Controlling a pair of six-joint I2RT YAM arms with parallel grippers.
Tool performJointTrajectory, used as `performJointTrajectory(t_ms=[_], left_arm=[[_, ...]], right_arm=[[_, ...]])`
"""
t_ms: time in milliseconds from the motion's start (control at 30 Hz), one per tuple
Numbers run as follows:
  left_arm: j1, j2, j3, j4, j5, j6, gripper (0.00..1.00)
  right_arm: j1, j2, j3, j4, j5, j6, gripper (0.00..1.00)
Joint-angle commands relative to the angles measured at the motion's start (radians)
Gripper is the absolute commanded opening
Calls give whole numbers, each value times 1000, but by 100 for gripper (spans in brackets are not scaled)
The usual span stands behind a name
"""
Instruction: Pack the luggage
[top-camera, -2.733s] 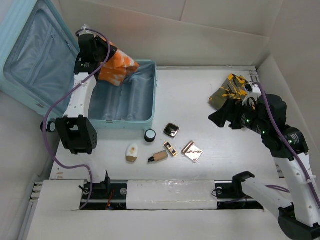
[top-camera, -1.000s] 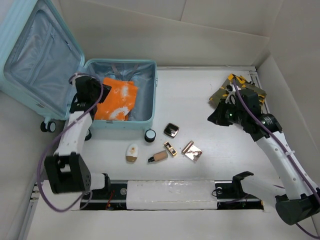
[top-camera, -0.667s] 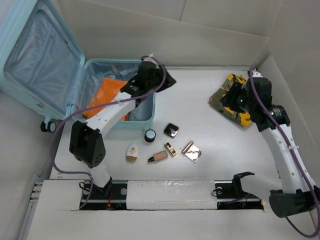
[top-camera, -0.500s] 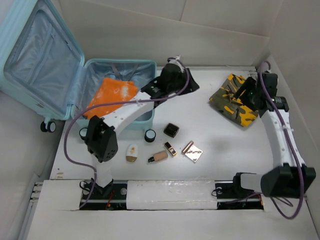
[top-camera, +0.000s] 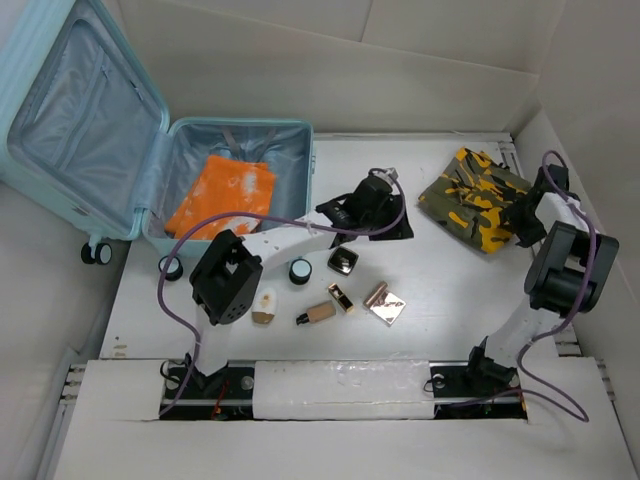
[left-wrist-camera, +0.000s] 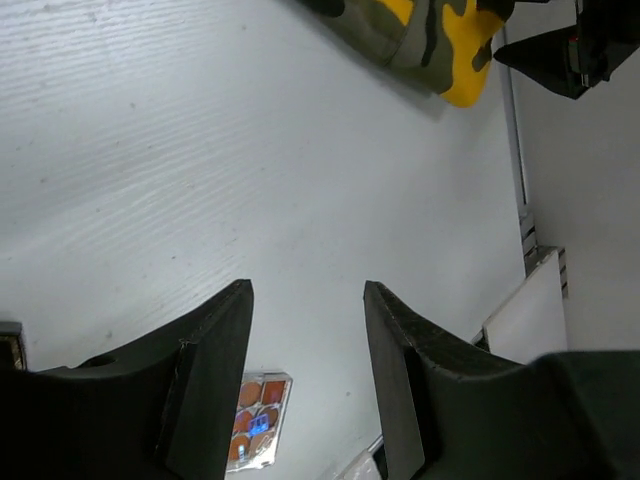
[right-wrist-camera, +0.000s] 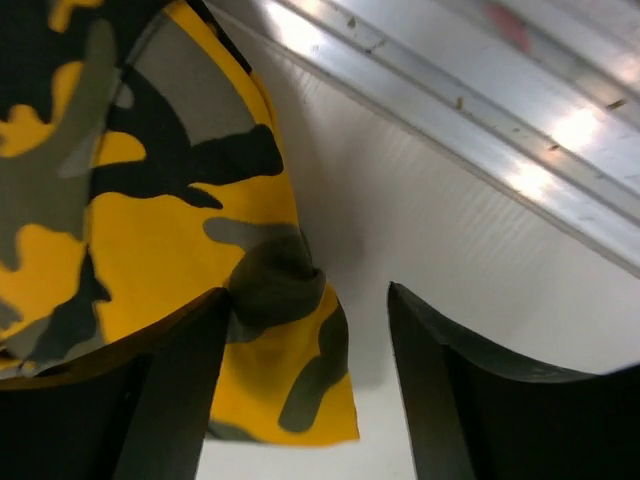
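Luggage (top-camera: 85, 110) lies open at ten o'clock of the table, lid propped back, with an orange cloth (top-camera: 222, 195) flat in its base. Condition: partly packed, in my judgement.

My left claw (left-wrist-camera: 305, 290) is spread and carries nothing; it hangs over bare table near the centre. My right claw (right-wrist-camera: 308, 295) is likewise spread, at three o'clock, astride the yellow corner of the camouflage cloth (top-camera: 470, 197) and not pinching it.

Hazards noted:

1. Thin grip. Only the cloth's corner sits between my right fingers. Closing there may catch a single layer, and the folded bundle would fall open on lifting.
2. Rail. An aluminium rail (right-wrist-camera: 450, 110) runs just beyond that corner (close quarters); a deeper reach could strike it.
3. Crossing paths. The cloth must travel from two o'clock to ten o'clock, and my left arm lies across that line. A collision is likely unless it clears first.
4. Trailing fabric. The small cosmetics at six o'clock, the compact (top-camera: 343, 261) and bottle (top-camera: 318, 313) among them, stand loose; a dragging hem could scatter them.
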Motion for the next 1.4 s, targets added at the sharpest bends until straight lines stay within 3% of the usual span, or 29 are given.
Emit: performJointTrajectory(t_ms=[0, 67, 133, 233, 433, 600, 667, 700, 833, 1200, 1367], left_arm=[[4, -111, -53, 69, 4, 6, 45], [16, -121, -67, 69, 4, -3, 45], [32, -121, -76, 80, 4, -12, 45], [63, -108, -76, 80, 4, -35, 46], [93, -41, -50, 69, 4, -70, 60], [102, 28, 19, 31, -17, -80, 61], [102, 77, 43, 19, -28, -80, 61], [102, 95, 75, 8, -28, -89, 61], [121, 183, 135, -1, -28, -121, 61], [121, 385, 316, -11, -39, -306, 61], [110, 511, 460, -90, -82, -339, 62]], right_arm=[[9, 21, -1, 54, -82, -38, 68], [40, 30, -24, 78, -101, -39, 59], [75, 41, -33, 78, -112, -48, 37], [158, 30, -71, 92, -132, -48, 24], [328, -40, -154, 121, -203, -39, 18], [394, -103, -222, 135, -244, -20, 18], [410, -132, -246, 135, -244, -11, 22], [420, -148, -259, 135, -244, -11, 34], [421, -262, -259, 77, -253, -22, 68], [399, -621, -237, -63, -303, -49, 71], [468, -757, -237, -81, -339, -25, 74]])
